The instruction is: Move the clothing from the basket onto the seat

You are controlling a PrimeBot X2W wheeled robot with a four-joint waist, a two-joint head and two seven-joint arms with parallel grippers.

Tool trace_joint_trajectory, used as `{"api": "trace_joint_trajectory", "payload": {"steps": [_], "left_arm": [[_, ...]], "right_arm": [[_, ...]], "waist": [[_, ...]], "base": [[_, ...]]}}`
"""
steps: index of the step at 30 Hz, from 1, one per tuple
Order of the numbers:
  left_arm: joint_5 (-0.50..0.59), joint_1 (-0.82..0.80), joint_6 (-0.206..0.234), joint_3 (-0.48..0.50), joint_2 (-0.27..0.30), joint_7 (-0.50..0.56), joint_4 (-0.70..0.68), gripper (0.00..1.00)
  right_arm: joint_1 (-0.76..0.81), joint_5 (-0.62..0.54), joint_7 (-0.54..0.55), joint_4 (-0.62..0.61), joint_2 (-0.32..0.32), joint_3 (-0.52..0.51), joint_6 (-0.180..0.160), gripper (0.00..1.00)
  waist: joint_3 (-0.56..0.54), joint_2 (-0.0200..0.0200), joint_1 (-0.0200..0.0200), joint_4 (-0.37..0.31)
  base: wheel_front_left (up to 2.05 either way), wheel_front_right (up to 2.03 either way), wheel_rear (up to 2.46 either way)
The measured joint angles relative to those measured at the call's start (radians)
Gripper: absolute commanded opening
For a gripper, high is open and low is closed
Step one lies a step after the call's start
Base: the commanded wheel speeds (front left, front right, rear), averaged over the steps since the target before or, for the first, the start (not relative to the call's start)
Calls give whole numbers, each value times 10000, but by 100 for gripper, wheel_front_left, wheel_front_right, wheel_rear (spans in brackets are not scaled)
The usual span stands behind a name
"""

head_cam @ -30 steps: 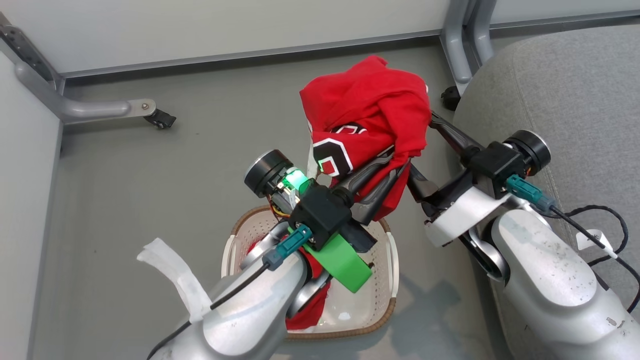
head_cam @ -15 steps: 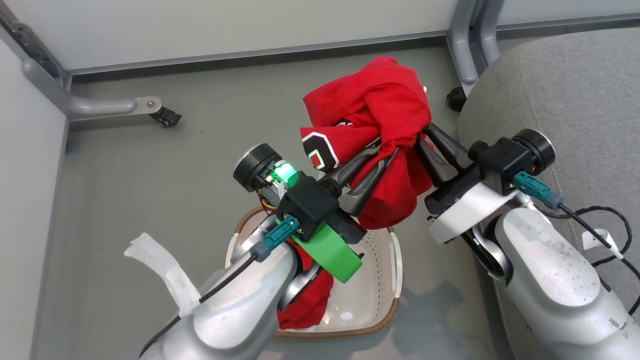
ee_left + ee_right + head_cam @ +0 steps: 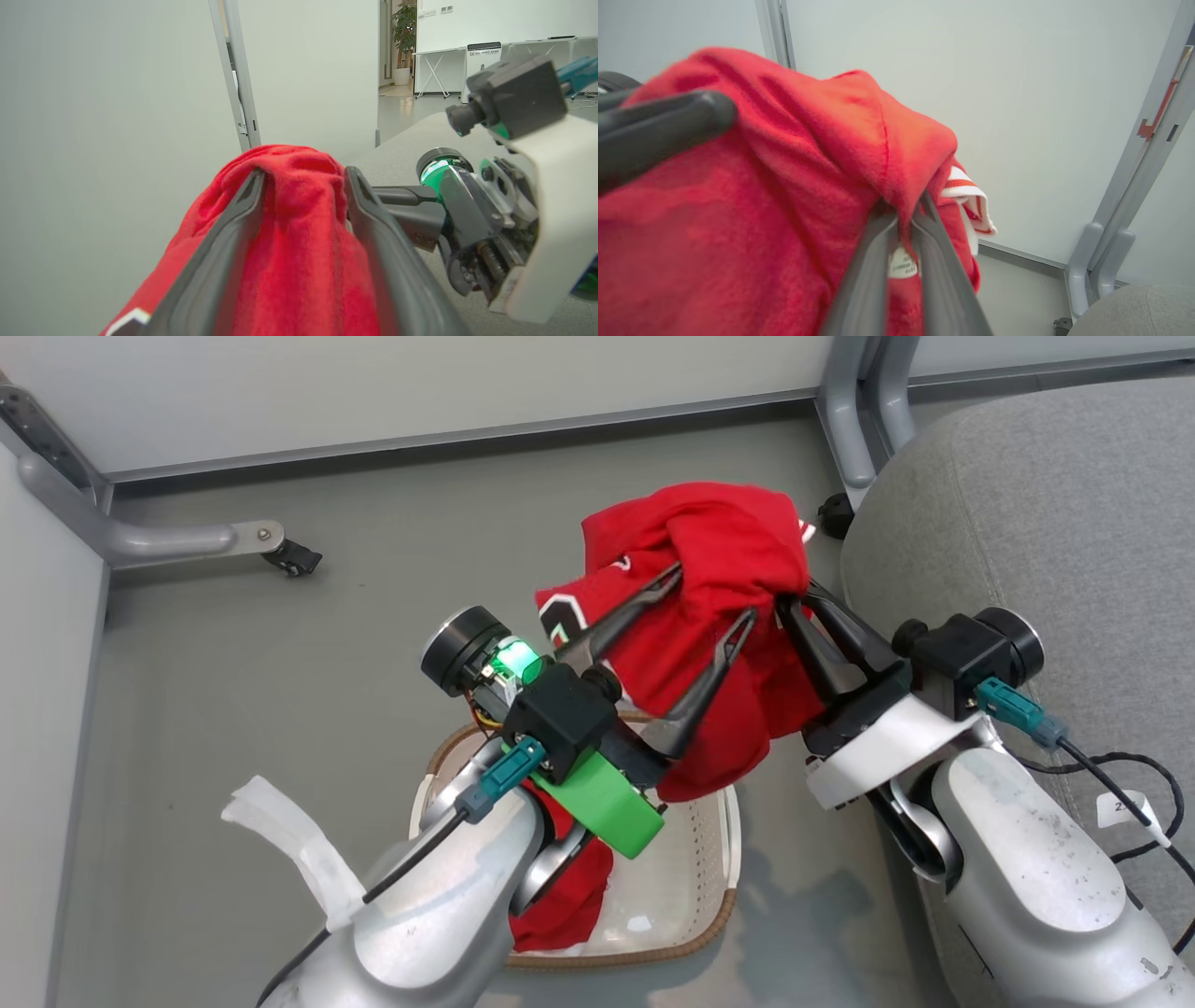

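The grey sofa seat (image 3: 1055, 523) lies at the right. Beside it on the floor (image 3: 280, 709), the perforated laundry basket (image 3: 714, 896) holds a crumpled second red garment (image 3: 560, 905). A bunched red sports garment (image 3: 728, 541) hangs in the air above the basket's far side, near the seat's edge. The right hand (image 3: 795, 599) is closed tight on a fold of it, and the left hand (image 3: 714, 593) has its fingers spread apart with cloth lying loose between them.
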Motion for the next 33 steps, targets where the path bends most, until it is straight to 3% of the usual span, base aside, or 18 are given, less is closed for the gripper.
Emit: {"api": "trace_joint_trajectory", "payload": {"steps": [17, 33], "left_arm": [[293, 90, 0, 368, -58, 0, -40, 100], [385, 9, -2, 278, 50, -2, 105, 100]], "right_arm": [[277, -17, 2, -61, 222, -570, 0, 0], [1065, -82, 0, -518, 719, -1896, 0, 0]], "waist": [[151, 0, 0, -143], [462, 0, 0, -1170]], "base": [[0, 0, 0], [0, 0, 0]]}}
